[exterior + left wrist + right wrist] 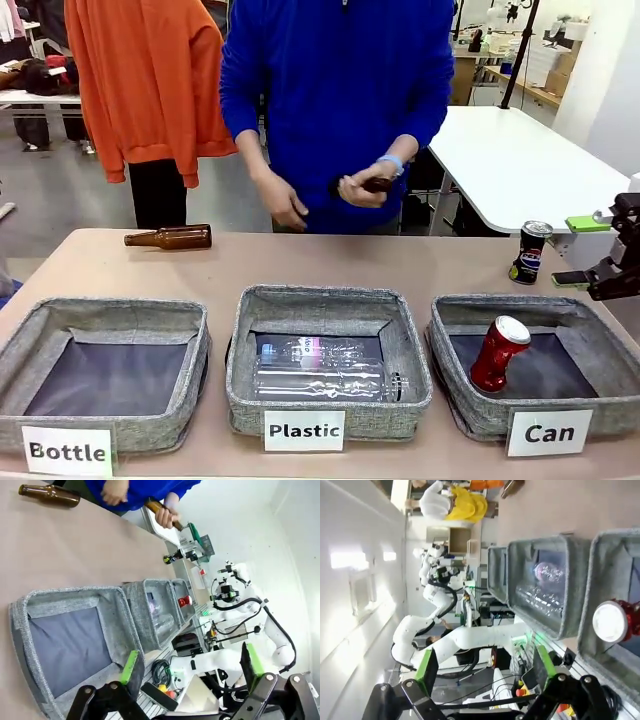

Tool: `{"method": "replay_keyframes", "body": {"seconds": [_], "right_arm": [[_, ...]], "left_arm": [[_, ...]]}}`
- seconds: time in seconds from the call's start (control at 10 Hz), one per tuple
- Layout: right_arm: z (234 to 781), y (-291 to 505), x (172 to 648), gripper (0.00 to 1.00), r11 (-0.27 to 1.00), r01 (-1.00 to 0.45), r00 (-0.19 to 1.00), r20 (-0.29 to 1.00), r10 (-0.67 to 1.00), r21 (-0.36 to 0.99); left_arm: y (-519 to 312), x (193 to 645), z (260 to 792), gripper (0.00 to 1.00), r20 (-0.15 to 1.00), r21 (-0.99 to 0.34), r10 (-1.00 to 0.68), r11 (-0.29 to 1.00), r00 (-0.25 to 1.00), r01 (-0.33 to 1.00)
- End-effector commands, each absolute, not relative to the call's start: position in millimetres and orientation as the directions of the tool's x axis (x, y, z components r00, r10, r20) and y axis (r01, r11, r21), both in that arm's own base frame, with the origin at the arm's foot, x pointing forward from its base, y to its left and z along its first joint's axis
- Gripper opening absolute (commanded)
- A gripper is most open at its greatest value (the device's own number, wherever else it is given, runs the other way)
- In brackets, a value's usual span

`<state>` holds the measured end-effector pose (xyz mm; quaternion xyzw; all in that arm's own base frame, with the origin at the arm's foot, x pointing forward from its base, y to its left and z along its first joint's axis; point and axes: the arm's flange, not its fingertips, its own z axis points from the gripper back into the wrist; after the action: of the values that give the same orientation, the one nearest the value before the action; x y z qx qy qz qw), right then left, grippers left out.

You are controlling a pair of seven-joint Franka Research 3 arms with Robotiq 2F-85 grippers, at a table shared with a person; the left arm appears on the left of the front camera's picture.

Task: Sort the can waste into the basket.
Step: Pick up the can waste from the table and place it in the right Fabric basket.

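Right gripper (580, 252) spread, empty, just beside upright black can (530, 252) on table (300, 262) behind basket (470, 425); red can (497, 353) already inside, leaning; black can likely light, thin-walled, slick; grip mid-body, gently; left gripper (190, 662) spread, empty.

White table (530, 165) mid right. Grey floor (60, 200) at left. White wall (605, 70) upper right, wooden shelf (520, 85) beside it.

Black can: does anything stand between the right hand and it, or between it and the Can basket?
Nothing visible does. The black can stands upright on the table beside the open right hand, only bare space between them. The Can basket sits just on the near side of it; the red can leans inside.
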<state>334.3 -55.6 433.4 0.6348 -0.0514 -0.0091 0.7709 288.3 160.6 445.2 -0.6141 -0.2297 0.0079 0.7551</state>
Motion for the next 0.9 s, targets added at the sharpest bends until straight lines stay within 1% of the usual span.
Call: {"method": "replay_keyframes", "body": {"seconds": [0.0,0.8], "right_arm": [[435.3,-52.5,331.3,1.00,0.179,-0.048,0.997,0.058,-0.050,0.983],[435.3,-52.5,331.3,1.00,0.179,-0.048,0.997,0.058,-0.050,0.983]], "left_arm": [[155.9,287.6,455.4,1.00,0.358,-0.923,0.300,0.259,0.884,0.285],[155.9,287.6,455.4,1.00,0.358,-0.923,0.300,0.259,0.884,0.285]]}}
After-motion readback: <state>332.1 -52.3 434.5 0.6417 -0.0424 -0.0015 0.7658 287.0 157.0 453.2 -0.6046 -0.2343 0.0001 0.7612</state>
